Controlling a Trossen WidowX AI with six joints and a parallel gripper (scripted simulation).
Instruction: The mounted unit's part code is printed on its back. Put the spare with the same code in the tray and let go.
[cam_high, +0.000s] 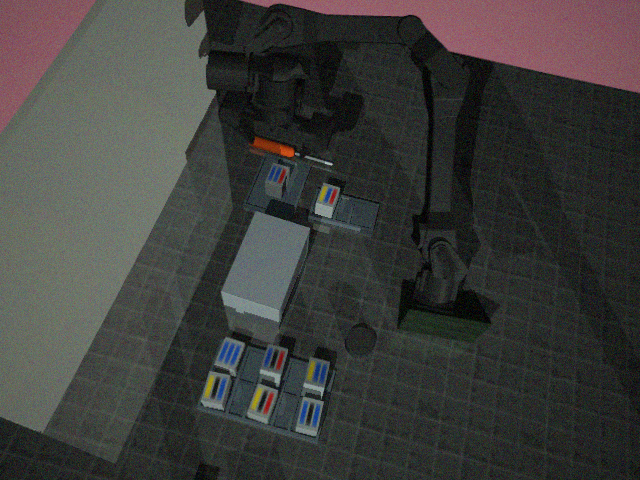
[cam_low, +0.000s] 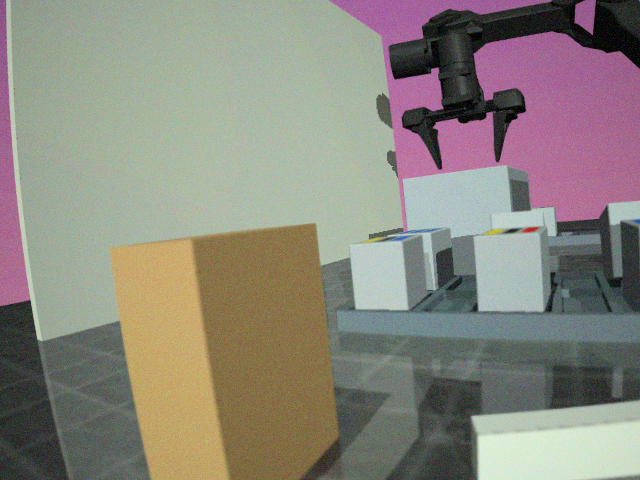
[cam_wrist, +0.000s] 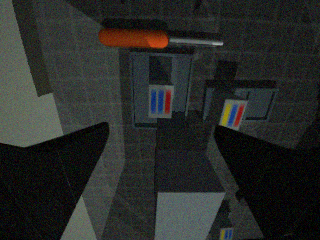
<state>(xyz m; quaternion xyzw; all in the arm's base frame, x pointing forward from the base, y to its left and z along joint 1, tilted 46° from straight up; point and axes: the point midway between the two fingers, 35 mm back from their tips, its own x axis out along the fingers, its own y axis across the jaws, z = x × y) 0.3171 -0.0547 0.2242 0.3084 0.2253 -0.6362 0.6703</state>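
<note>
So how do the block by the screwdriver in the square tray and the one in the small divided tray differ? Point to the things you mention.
The first block (cam_high: 276, 181) (cam_wrist: 161, 101) has blue, blue and red stripes; the second (cam_high: 327, 199) (cam_wrist: 233, 114) has yellow, blue and red. The first stands alone in an undivided tray (cam_high: 251, 205) (cam_wrist: 187, 90); the second sits in the left part of a divided tray (cam_high: 373, 214) (cam_wrist: 274, 102). Both are upright, with three stripes on top, red last.
</note>
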